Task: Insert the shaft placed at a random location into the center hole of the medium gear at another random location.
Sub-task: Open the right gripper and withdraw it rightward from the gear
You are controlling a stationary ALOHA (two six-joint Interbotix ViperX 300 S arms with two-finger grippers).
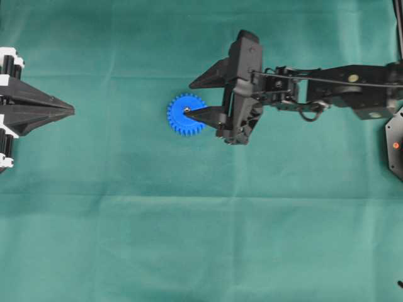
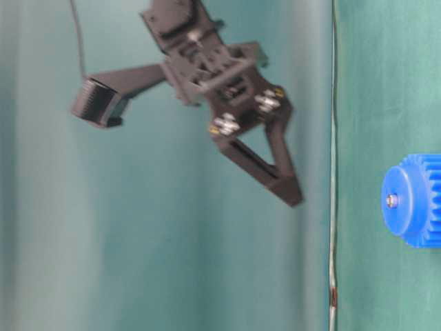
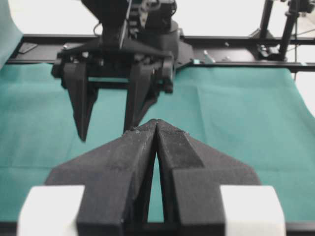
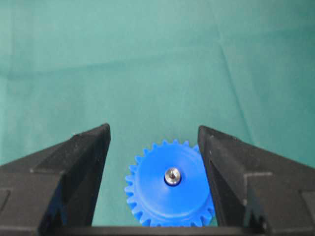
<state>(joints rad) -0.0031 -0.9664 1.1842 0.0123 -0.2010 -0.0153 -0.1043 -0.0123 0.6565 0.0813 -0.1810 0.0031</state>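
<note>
- Shaft (image 4: 172, 175) sits in the gear (image 4: 170, 194), mid-frame; right hand (image 4: 153, 172) released, straddling it
- Draw back to the right, away from the gear; left hand (image 3: 156, 129) clenched, empty

A wrinkled green cloth (image 1: 189, 220) covers the table, with a black frame (image 3: 236, 39) behind.
</note>
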